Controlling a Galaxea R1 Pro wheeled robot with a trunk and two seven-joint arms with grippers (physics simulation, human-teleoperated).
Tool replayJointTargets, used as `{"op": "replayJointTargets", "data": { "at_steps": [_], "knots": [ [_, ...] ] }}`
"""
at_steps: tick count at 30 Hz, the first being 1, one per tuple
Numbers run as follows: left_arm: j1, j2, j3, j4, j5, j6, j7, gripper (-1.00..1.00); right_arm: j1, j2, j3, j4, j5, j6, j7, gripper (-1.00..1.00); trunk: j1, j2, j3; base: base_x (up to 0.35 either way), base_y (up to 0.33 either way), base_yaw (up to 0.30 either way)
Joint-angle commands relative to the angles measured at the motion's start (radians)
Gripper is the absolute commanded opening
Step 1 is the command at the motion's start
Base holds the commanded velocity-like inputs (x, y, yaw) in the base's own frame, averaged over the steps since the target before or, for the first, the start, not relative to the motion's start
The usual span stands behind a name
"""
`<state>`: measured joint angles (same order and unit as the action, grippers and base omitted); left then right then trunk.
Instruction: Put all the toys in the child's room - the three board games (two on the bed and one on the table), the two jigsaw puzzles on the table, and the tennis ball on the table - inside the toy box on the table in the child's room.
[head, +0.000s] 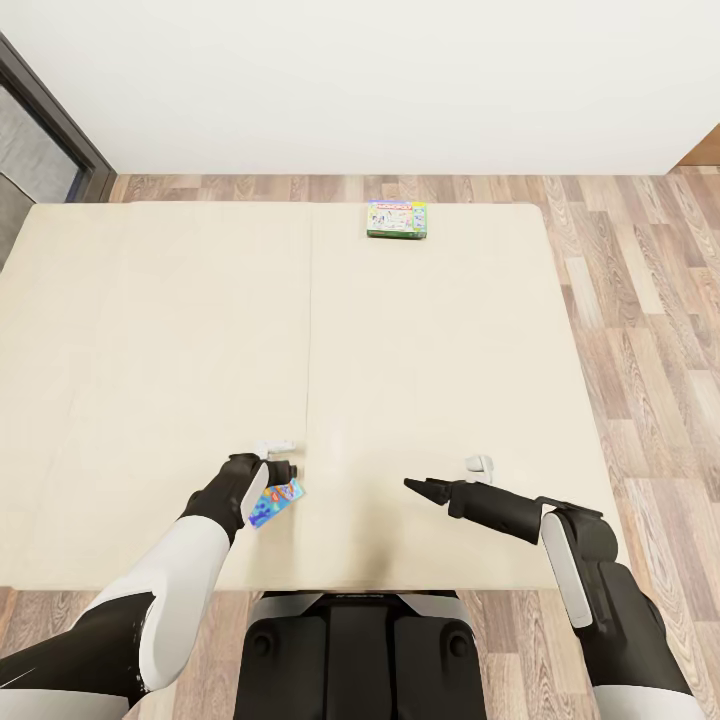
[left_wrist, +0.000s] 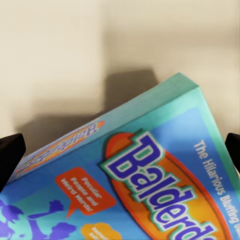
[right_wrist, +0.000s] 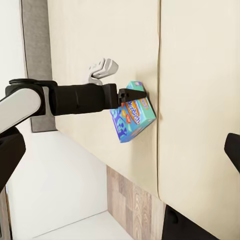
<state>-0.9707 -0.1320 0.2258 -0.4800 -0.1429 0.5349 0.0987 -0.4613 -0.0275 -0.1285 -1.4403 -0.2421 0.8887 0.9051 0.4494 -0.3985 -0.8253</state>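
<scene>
Left hand: the left hand (head: 283, 478) is open over the blue board game (head: 274, 503), its dark fingers (right_wrist: 131, 94) spread wide on either side; the box rests at an angle on the bed (head: 150, 330), near its front edge.
Blue box, close up: in the left wrist view the blue board game (left_wrist: 150, 175) runs off the frame, so the title reads only "Balderd…"; two dark finger tips show at the frame's sides.
Right hand: the right hand (head: 412, 486) hovers over the mattress, empty and well apart from the blue box; from the head view I cannot tell how wide its fingers stand.
Second game: the green-edged board game (head: 397, 219) lies flat at the bed's far edge, by the white wall; its print is too small to read.
Bed: beige mattress with a seam down the middle.
Around: wood plank floor (head: 640, 330); a dark window frame (head: 55, 120), cut off at the picture's edge.
Count: two board games, two hands.
</scene>
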Motion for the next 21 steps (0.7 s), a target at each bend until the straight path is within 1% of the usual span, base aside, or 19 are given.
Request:
{"op": "replayJointTargets", "data": {
  "at_steps": [1,6,11,16,21],
  "knots": [
    [0.0,-0.001,0.007,-0.002,-0.009,0.005,-0.004,1.0,0.0,0.0,-0.001,0.0,0.0,0.004,0.003,1.0,0.001,-0.002,-0.001,0.0,0.0,0.0],
    [0.0,0.002,0.008,-0.018,-0.005,0.004,-0.007,1.0,0.0,0.0,0.0,0.0,0.0,0.004,0.003,1.0,0.001,-0.002,-0.001,0.0,0.0,0.0],
    [0.001,0.011,0.011,-0.086,-0.001,0.015,-0.011,1.0,0.0,0.0,-0.001,0.001,0.0,0.004,0.003,1.0,0.001,-0.002,-0.001,0.0,0.0,0.0],
    [0.001,0.016,0.013,-0.169,0.002,0.072,-0.014,1.0,0.0,0.0,-0.001,0.001,0.0,0.004,0.004,1.0,0.001,-0.002,-0.001,0.0,0.0,0.0],
    [0.002,0.017,0.015,-0.234,0.003,0.112,-0.024,1.0,0.0,0.0,-0.002,0.001,0.0,0.004,0.005,1.0,0.001,-0.002,-0.001,0.0,0.0,0.0]
  ]
}}
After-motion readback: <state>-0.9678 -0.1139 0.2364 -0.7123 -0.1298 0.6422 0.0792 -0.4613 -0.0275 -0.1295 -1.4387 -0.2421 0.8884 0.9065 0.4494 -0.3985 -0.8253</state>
